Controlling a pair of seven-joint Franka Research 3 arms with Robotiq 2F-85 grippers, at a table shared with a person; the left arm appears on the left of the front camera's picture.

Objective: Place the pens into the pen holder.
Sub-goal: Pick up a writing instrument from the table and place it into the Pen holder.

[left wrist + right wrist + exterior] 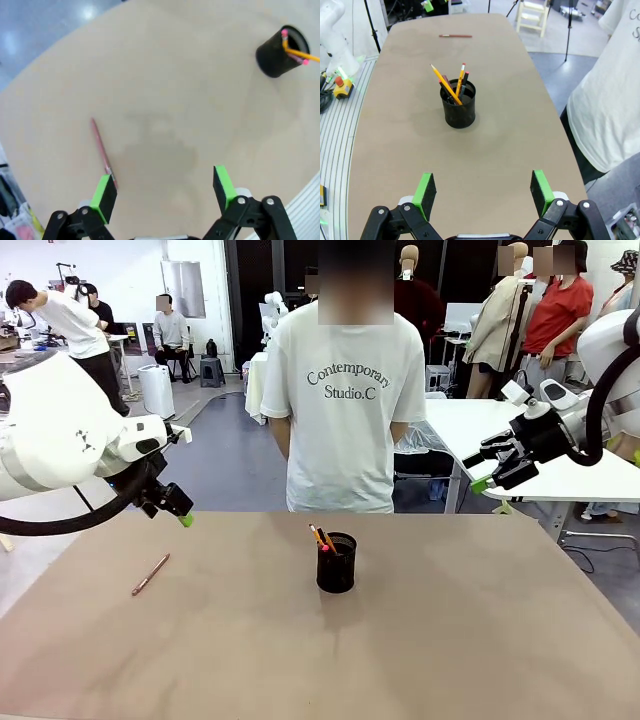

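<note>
Reddish-brown pen (101,148) lies just past my left gripper (164,189), jaws wide. Pen holder (459,107), with seemingly five pens (451,86), stands ahead of my right gripper (483,189), also wide.

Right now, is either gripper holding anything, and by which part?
Nothing is held: the left gripper and right gripper are both open and empty.

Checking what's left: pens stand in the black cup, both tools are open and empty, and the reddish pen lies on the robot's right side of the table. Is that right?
No: the front view shows the reddish pen on the robot's left side of the table, near the open, empty left tool. Otherwise yes: pens stand in the black cup, and the right tool is open and empty.
</note>
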